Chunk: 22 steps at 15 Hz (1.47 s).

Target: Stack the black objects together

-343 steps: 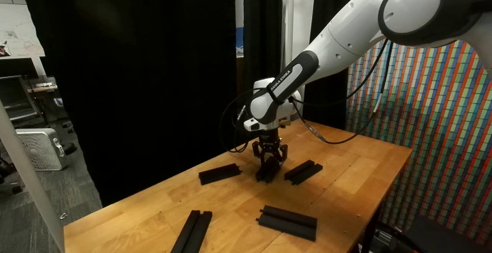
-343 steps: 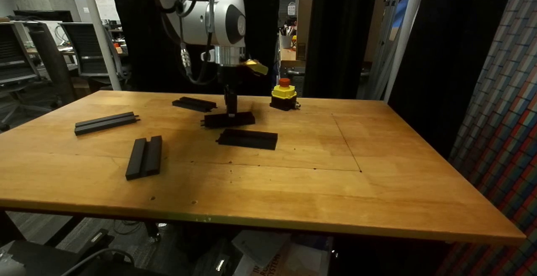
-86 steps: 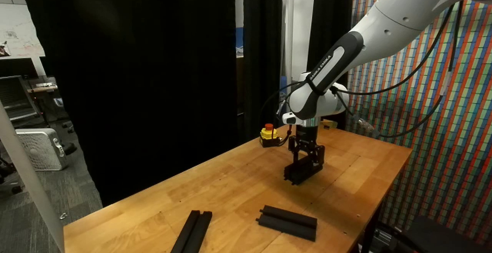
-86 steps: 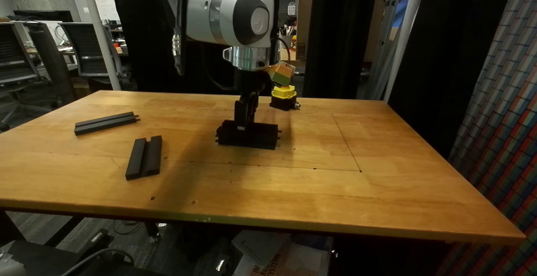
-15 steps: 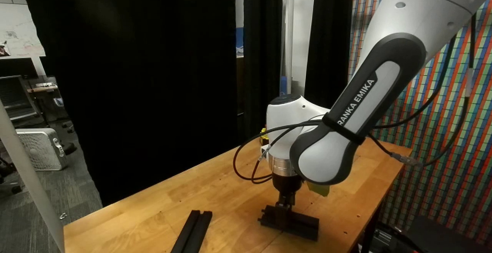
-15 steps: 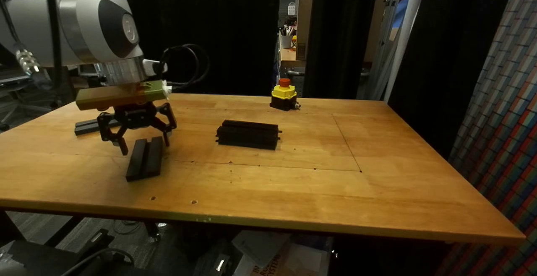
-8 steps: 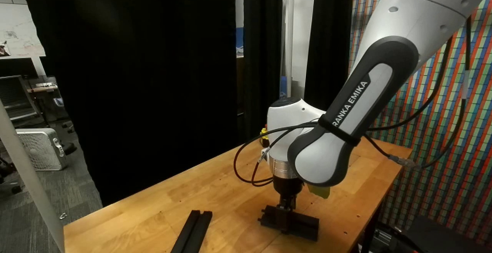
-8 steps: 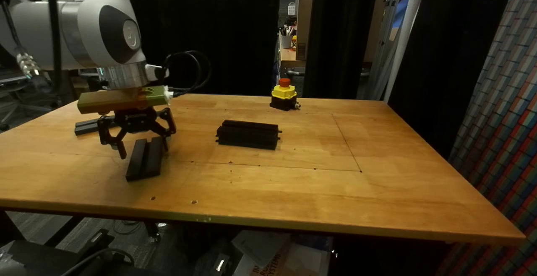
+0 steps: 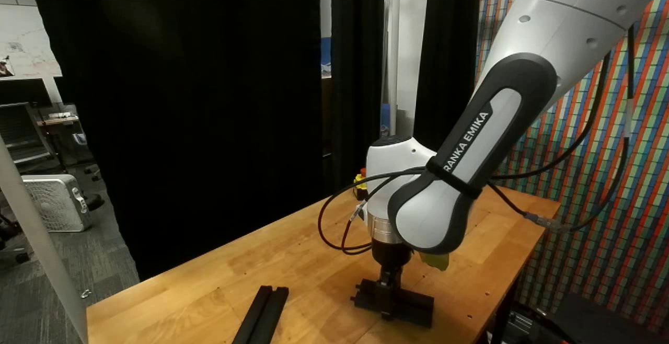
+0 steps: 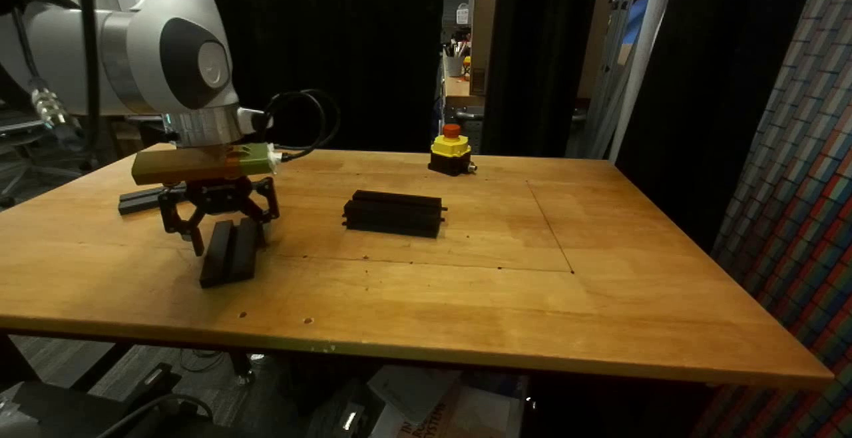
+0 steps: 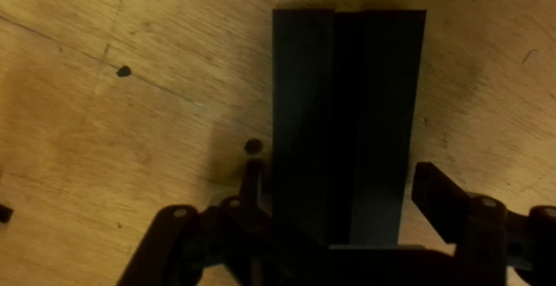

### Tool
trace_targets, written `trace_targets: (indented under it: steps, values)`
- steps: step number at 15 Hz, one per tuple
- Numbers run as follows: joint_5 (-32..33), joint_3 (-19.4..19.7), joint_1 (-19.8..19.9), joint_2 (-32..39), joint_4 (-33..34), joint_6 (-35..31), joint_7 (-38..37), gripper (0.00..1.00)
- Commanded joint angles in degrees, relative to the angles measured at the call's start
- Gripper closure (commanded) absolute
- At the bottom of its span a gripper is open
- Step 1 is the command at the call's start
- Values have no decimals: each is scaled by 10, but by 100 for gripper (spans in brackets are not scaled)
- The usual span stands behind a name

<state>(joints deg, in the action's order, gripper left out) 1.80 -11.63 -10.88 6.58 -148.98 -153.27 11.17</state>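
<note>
In an exterior view, a partial stack [image 10: 393, 216] stands at three o'clock from the gripper [image 10: 230, 246]; unstacked: near bar [image 10: 226, 261] between parted fingers [image 10: 197, 241], far bar [image 10: 141, 200] at ten.

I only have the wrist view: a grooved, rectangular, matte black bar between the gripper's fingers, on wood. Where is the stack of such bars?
Observer: In an exterior view the stack of matte black bars stands on the wooden table, off to the picture's right of your bar.
Operator: Any bar outside the stack, besides mine?
Observer: Yes, one loose, grooved black bar, lying flat and apart from yours, in both exterior views.
Operator: What else stands on the table near the stack?
Observer: A yellow device with a red round top and black base; in an exterior view it stands behind the stack, apart from it.
</note>
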Motion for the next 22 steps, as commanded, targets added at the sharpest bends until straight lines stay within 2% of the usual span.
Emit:
trace_targets:
  steps: [1, 3, 9, 16, 22]
  values:
    - [-18, -5, 9, -1, -1, -16, 28, 42]
    - [-19, -6, 11, -6, -1, -16, 30, 55]
    - [-14, -3, 18, -24, 9, 26, 67, 55]
    - [-5, 33, 54, -63, 82, 169, 197, 55]
    - [12, 78, 83, -49, 167, 265, 331, 55]
